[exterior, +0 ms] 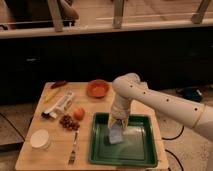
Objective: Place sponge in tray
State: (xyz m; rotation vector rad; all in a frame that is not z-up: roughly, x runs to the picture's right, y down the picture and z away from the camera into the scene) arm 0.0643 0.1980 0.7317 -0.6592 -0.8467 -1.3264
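A light wooden table (35, 160) fills the scene, and at its near right sits the large dark green plastic tray (145, 152) with a raised rim. The white robot arm (165, 102) reaches in from the right and bends down over the tray's left half. At its tip the gripper (118, 123) points straight down, inside the tray's outline, with the small pale blue sponge (116, 134) right under it, at or just above the glossy floor. Whether the gripper is clamped on the sponge or has let go, I cannot tell.

To do this well: get the sponge flat on the tray floor, release fully, then lift straight up so nothing drags.

Beyond the tray's left end lies a round orange bowl; left of the tray lie a white-and-dark long packet (58, 105), an orange fruit (79, 113) and a fork (73, 148).
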